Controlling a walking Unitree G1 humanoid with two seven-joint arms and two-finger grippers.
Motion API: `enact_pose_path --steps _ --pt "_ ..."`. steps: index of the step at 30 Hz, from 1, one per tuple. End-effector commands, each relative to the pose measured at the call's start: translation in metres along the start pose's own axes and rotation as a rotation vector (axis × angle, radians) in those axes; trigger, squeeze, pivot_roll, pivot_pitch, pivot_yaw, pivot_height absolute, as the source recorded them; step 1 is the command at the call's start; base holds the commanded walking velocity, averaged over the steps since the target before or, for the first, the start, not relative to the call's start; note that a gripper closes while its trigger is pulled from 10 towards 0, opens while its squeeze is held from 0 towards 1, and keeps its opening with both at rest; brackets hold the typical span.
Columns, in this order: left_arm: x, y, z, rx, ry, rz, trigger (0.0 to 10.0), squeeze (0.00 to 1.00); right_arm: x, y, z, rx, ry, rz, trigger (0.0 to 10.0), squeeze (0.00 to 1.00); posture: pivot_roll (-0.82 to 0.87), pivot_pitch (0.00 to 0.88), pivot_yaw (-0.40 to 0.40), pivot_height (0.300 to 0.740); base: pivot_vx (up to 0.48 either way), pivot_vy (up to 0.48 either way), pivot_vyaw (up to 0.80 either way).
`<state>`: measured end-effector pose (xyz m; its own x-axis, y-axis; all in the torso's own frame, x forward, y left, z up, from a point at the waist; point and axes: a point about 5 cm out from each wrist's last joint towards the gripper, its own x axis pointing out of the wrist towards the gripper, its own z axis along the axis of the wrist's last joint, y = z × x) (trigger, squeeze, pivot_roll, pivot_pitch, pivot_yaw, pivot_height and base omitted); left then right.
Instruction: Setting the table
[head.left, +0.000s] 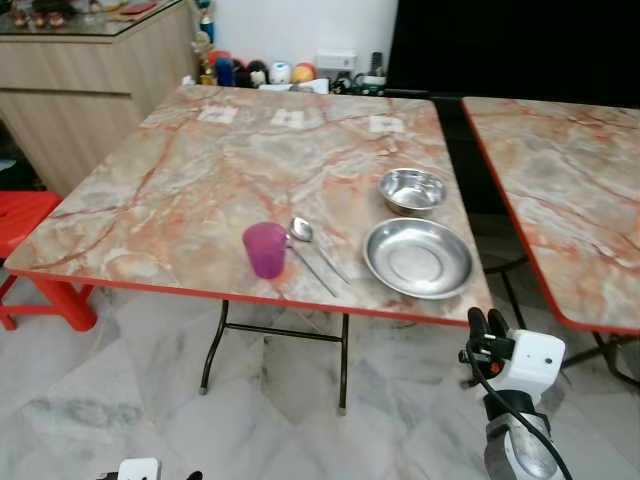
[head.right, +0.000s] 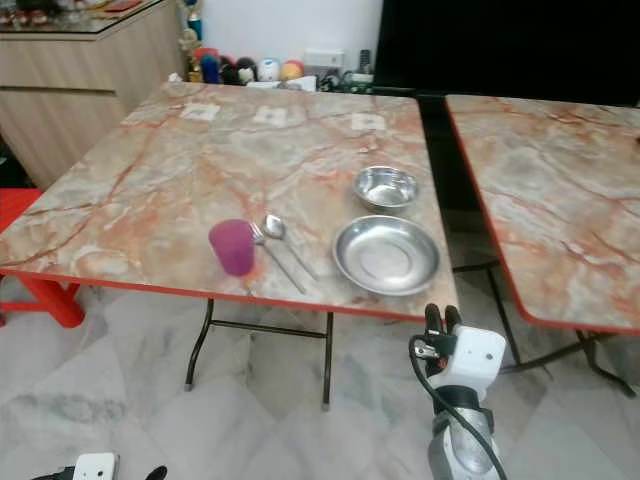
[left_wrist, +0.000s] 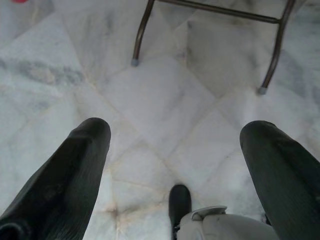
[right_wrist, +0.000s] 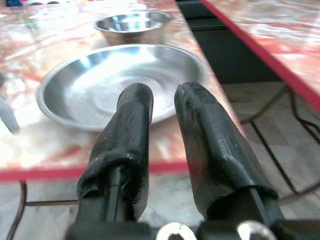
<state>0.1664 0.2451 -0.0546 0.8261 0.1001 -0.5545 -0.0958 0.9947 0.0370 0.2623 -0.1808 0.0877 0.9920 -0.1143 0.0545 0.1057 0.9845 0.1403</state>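
Observation:
On the marble-patterned table (head.left: 180, 200) with a red rim, near its front edge, stand a purple cup (head.left: 265, 248), a spoon (head.left: 302, 230) with a second thin utensil (head.left: 315, 268) beside it, a shallow steel plate (head.left: 418, 257) and, behind the plate, a small steel bowl (head.left: 412, 190). My right gripper (head.left: 485, 322) is held just above and in front of the table's front right corner. Its fingers (right_wrist: 135, 115) are close together but not touching, empty, and point at the plate (right_wrist: 120, 82). My left gripper (left_wrist: 177, 127) hangs low over the floor, fingers wide apart.
A second marble table (head.left: 560, 180) stands to the right across a narrow gap. A red plastic stool (head.left: 30, 250) and a wooden cabinet (head.left: 90, 80) are on the left. Small toys (head.left: 260, 72) line the back wall. Black table legs (head.left: 215, 345) stand on the tiled floor.

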Motion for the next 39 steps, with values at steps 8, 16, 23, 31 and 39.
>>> enact_pose_path --steps 8,16,23,31,39 --pt "-0.002 -0.004 -0.007 0.005 0.009 -0.015 10.0 0.00 0.000 -0.001 0.008 0.001 -0.038 -0.010 10.0 0.00 0.03 0.094 -0.027 0.740 0.123 0.000 0.00" --pt "-0.003 -0.003 -0.014 -0.005 0.027 -0.013 10.0 0.00 0.000 -0.007 0.010 0.065 -0.041 -0.065 10.0 1.00 0.03 0.106 -0.031 0.740 0.000 0.000 0.00" --pt "-0.003 -0.002 -0.015 -0.006 0.030 -0.011 10.0 0.00 0.001 -0.014 0.009 0.174 -0.005 -0.114 10.0 1.00 0.03 0.111 -0.031 0.740 0.000 0.000 0.00" --pt "-0.003 -0.002 -0.015 -0.003 0.026 -0.011 10.0 0.00 0.012 -0.005 -0.005 0.292 0.134 -0.060 10.0 0.00 0.03 0.113 -0.032 0.740 0.000 0.000 0.00" --pt "-0.003 -0.003 -0.015 0.002 0.030 -0.016 10.0 0.00 0.023 -0.006 0.000 0.326 0.114 -0.089 10.0 0.00 0.04 0.117 -0.030 0.740 0.000 0.000 0.00"
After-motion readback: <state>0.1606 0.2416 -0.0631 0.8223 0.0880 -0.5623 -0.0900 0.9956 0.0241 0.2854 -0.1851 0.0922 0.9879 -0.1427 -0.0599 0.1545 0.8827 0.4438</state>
